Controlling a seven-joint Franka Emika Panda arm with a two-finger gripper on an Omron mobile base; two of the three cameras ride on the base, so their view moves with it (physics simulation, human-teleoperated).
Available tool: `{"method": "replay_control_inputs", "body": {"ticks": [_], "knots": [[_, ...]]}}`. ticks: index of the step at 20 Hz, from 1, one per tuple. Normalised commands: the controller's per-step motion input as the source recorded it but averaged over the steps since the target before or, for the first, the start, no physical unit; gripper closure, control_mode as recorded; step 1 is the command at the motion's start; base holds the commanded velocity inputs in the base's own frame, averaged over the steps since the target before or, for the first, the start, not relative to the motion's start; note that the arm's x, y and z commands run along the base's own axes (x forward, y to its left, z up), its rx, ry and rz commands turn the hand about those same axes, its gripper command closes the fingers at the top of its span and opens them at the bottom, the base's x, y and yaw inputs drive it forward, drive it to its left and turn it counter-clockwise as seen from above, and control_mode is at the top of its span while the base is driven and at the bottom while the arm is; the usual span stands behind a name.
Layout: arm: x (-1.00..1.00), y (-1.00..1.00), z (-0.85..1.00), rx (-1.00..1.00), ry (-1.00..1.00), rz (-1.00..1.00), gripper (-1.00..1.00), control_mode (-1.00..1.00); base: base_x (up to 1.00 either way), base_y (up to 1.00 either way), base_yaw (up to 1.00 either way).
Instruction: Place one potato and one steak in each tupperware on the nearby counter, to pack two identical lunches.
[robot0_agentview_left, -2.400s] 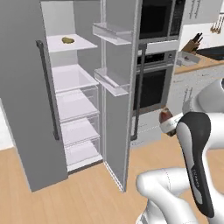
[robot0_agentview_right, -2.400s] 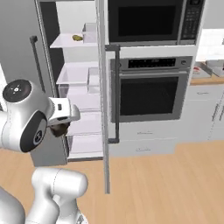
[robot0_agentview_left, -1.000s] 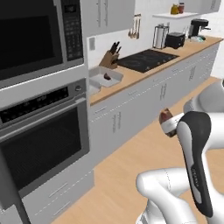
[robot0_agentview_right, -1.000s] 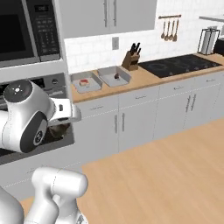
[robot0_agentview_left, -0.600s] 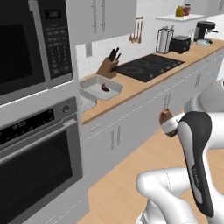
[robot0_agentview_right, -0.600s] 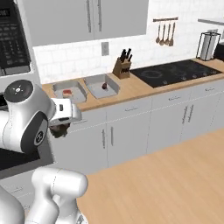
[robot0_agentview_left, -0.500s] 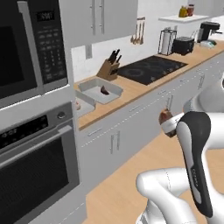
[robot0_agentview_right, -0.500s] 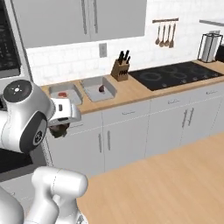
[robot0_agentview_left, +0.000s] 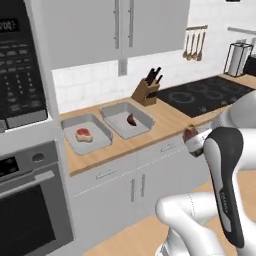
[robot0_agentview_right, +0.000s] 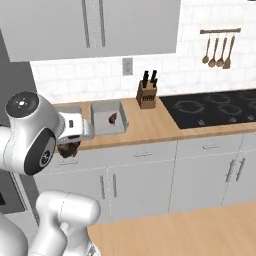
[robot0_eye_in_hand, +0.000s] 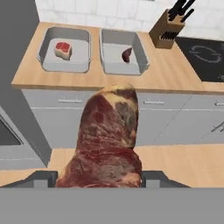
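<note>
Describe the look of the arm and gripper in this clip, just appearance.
The arm is glossy white with rounded, bulbous links; a dark charcoal band runs along its upper link, and a dark round joint cap with small light dots shows in the right base view. No cables show. The gripper has two small dark grey finger tips.

A rendered home kitchen: a light wood-grain counter (robot0_agentview_left: 170, 117) runs over white cabinet fronts (robot0_agentview_right: 140, 180), with grey wall cupboards (robot0_agentview_left: 120, 27) above and a white tiled backsplash (robot0_agentview_right: 165, 70) behind. A black hob (robot0_agentview_right: 210, 112) is set into the worktop, a knife block (robot0_agentview_left: 146, 90) stands beside it, utensils (robot0_agentview_right: 216, 50) hang from a rail on the wall, and a built-in oven (robot0_agentview_left: 25, 210) with a microwave (robot0_agentview_left: 20, 65) above sits at the left. Two shallow grey tupperware (robot0_eye_in_hand: 65, 54) trays on the counter hold bits of food
</note>
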Motion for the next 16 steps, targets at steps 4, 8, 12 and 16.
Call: {"method": "replay_control_inputs", "body": {"ticks": [4, 8, 12, 16], "knots": [[0.00, 0.00, 0.00, 0.00, 0.00, 0.00, 1.00, 1.00, 0.44, -0.44, 0.48], [0.00, 0.00, 0.00, 0.00, 0.00, 0.00, 1.00, 1.00, 0.35, -0.57, 0.40], [0.00, 0.00, 0.00, 0.00, 0.00, 0.00, 1.00, 1.00, 0.67, -0.44, 0.30], [0.00, 0.00, 0.00, 0.00, 0.00, 0.00, 1.00, 1.00, 0.64, -0.18, 0.32]]}}
